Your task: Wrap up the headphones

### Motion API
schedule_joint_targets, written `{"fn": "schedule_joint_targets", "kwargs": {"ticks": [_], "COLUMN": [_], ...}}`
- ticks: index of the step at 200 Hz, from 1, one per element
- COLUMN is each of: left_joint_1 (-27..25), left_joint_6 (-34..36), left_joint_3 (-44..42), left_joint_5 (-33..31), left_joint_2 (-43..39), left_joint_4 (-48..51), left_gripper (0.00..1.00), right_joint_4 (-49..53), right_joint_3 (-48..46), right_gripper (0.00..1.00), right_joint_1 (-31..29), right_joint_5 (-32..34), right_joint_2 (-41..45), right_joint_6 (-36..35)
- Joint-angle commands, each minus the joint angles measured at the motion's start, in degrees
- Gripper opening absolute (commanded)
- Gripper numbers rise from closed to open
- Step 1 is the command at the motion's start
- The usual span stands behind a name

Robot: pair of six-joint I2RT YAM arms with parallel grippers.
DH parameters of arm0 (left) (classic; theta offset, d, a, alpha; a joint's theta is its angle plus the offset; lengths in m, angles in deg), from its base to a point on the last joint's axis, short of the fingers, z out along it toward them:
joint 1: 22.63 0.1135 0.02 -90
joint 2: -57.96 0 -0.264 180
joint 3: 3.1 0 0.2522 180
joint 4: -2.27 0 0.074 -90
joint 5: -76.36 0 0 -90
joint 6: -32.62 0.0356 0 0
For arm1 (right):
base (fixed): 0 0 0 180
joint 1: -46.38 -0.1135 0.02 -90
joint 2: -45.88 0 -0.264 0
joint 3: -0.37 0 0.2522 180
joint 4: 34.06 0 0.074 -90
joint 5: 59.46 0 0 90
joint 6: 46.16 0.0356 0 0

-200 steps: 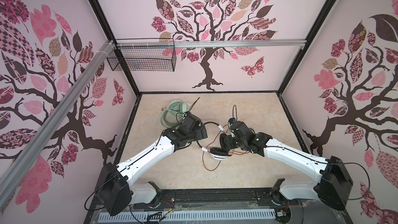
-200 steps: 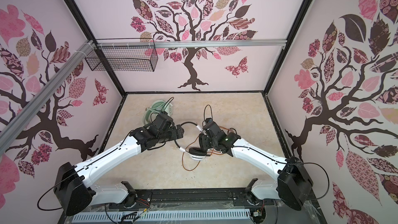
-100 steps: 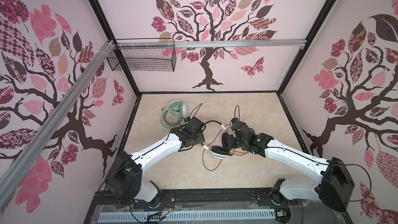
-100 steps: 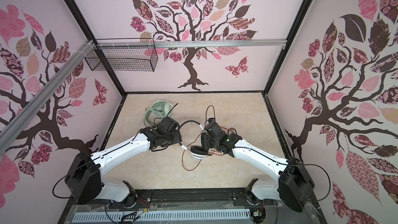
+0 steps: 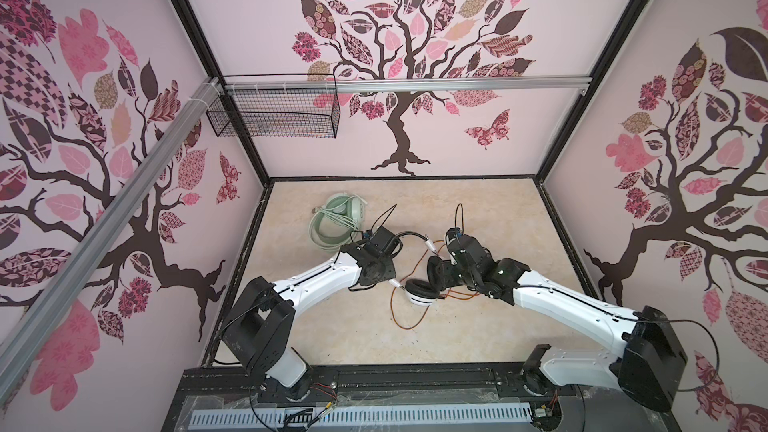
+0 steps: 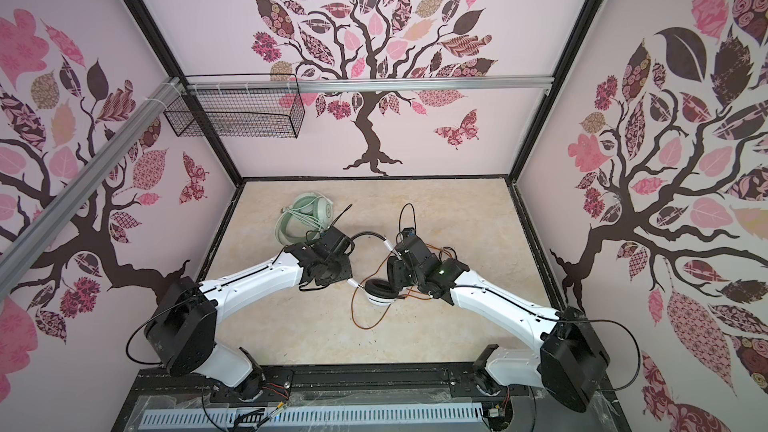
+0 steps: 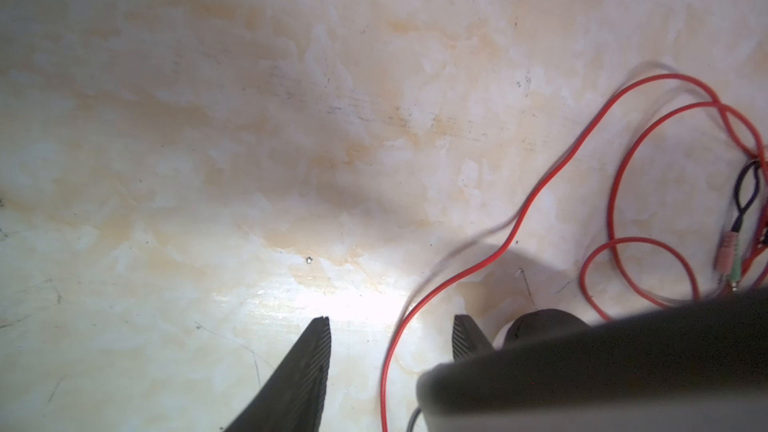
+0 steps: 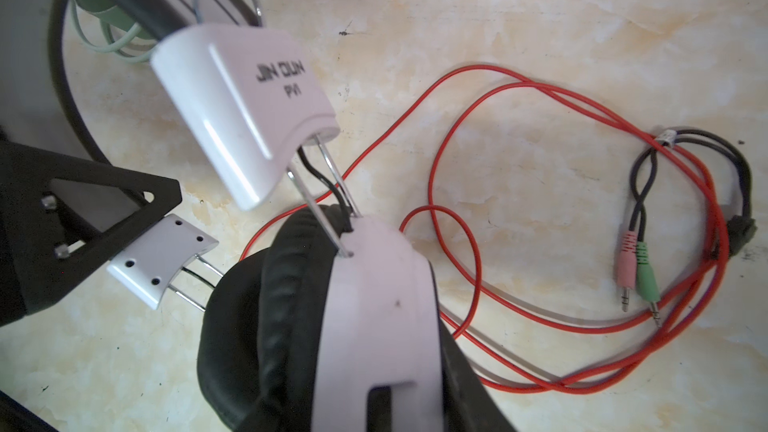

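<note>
Since a second ago our left gripper (image 7: pixel 390 320) has come almost straight down over the middle of the table; the mint-green headphones (image 5: pixel 334 224) sit at the back left of the table (image 5: pixel 478 209) with their pale cord bundled on them. The gripper has also narrowed its jaws, which are now partly open and straddle the orange-red cord (image 7: pixel 515 218) without pinching it yet. Our right gripper (image 5: pixel 446 280) hasn't budged and looks clamped on the white-and-black headphones (image 5: pixel 419 293) mid-table by their upright cup (image 8: pixel 374 305), though the cup hides its fingers. Our worry: that cord is thin and lies flat, so the jaws could close on nothing or scrape the table. And if we do catch it, the loose loops tangled with the plugs (image 8: pixel 636 268) could snag and yank the headset out of the right grip.
</note>
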Motion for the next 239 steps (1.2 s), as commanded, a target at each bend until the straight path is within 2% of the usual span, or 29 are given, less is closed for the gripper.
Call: {"fn": "schedule_joint_targets", "kwargs": {"ticks": [1, 57, 86, 107, 172, 196, 228, 239], "left_joint_1": [0.20, 0.24, 0.28, 0.26, 0.28, 0.11, 0.05, 0.09], "left_joint_6": [0.72, 2.66, 3.71, 4.33, 3.81, 3.28, 3.38, 3.65], "left_joint_3": [2.59, 5.58, 7.35, 7.89, 5.21, 3.35, 1.94, 1.80], "left_joint_5": [-1.94, -4.73, -5.76, -6.02, -3.57, -1.31, -1.24, -1.37], "left_joint_2": [0.00, -2.11, -2.46, -2.70, -3.31, -3.50, -2.54, -2.50], "left_joint_4": [1.59, 4.12, 5.37, 5.64, 3.86, 2.22, 1.51, 1.51], "left_gripper": [0.50, 0.58, 0.67, 0.67, 0.52, 0.50, 0.34, 0.33], "right_joint_4": [-2.53, -2.32, -2.08, -2.24, -2.14, -2.38, -2.51, -2.37], "right_joint_3": [0.63, -0.10, -0.39, -0.61, 0.14, 0.42, 0.65, 0.73], "right_gripper": [0.23, 0.23, 0.23, 0.23, 0.23, 0.23, 0.23, 0.23], "right_joint_1": [0.22, 0.24, 0.18, 0.18, 0.24, 0.31, 0.33, 0.30], "right_joint_5": [-0.20, 0.04, 0.26, 0.10, 0.88, 0.82, 0.17, 0.34], "right_joint_2": [3.30, 3.39, 3.30, 3.03, 3.65, 3.60, 3.48, 3.65], "right_joint_6": [0.44, 0.02, -0.31, -0.18, 0.52, 1.22, 1.30, 1.24]}}
